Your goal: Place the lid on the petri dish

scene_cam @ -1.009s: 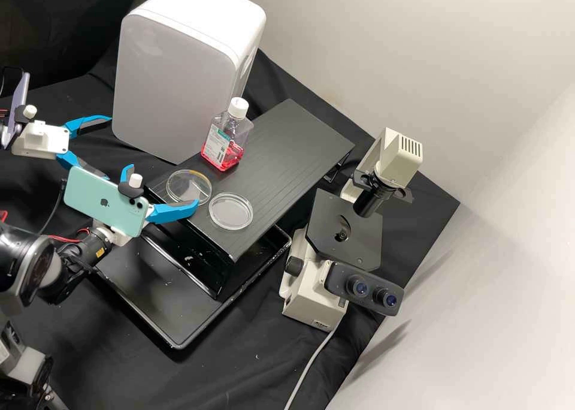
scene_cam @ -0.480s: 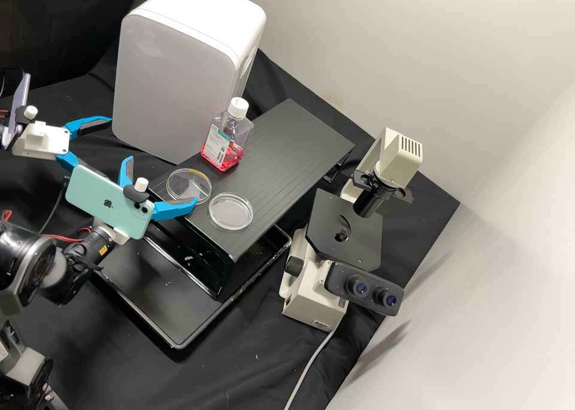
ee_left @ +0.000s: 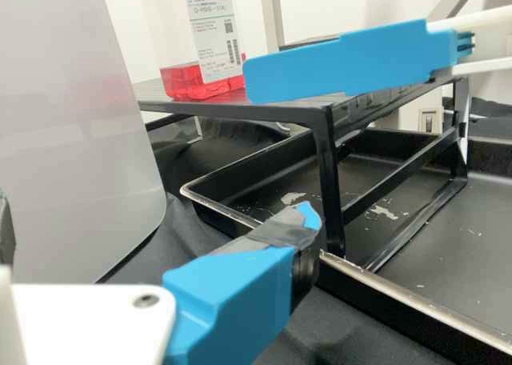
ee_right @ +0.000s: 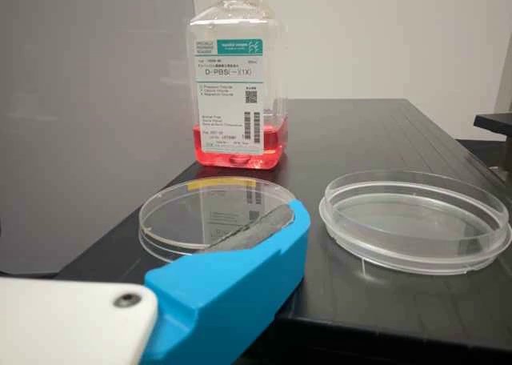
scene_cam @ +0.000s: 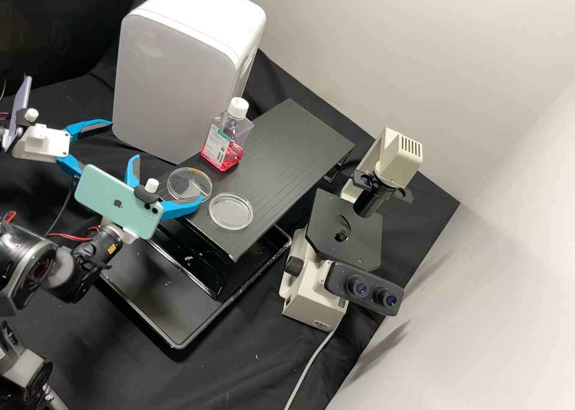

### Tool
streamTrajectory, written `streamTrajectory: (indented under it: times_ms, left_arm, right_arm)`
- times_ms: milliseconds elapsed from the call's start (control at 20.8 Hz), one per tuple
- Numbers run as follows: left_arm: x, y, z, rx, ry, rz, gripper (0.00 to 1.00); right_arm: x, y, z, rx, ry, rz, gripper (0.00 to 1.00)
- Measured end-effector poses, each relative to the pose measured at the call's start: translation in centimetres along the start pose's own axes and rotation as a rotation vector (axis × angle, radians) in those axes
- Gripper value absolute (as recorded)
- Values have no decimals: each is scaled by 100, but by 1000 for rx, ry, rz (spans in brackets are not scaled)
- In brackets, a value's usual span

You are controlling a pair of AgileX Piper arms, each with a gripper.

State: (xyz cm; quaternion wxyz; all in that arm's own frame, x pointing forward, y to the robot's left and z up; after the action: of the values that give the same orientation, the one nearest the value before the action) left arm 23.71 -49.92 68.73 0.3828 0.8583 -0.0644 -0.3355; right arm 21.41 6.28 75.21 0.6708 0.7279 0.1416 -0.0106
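right end effector point(scene_cam: 163, 182) gapes open in high view; wrist view sets one finger point(ee_right: 240, 262) beside lid point(ee_right: 192, 210).

Two dishes point(scene_cam: 188, 185) point(scene_cam: 230, 210), one bottle point(scene_cam: 226, 135), one microscope point(scene_cam: 353, 230)

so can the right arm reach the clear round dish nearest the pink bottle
Likely yes: its blue fingers sit open at the edge of the black shelf, the clear round dish ahead, nothing between.

petri dish point(scene_cam: 188, 184) | lid point(scene_cam: 230, 210) | clear, flat, side by side, apart | black stand point(scene_cam: 287, 140)
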Motion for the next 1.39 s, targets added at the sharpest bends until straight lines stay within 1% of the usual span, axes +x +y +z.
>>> streamTrajectory:
  times_ms: [192,480,672,769,817,961,1393]
  left_arm:
    - [0,0,0,0,0,0,100]
    - [0,0,0,0,0,0,100]
    - [0,0,0,0,0,0,100]
    - [0,0,0,0,0,0,100]
    - [0,0,0,0,0,0,100]
    - [0,0,0,0,0,0,100]
    - [0,0,0,0,0,0,100]
  right_arm:
    - [4,21,33,-1,-21,1,100]
    - [0,76,65,0,-37,24,100]
    - [20,137,90,0,-48,52,100]
    - [35,144,118,0,-60,55,100]
    - [50,153,121,0,-61,59,100]
    - [66,132,143,-4,-68,46,100]
    - [178,112,170,-4,-72,42,100]
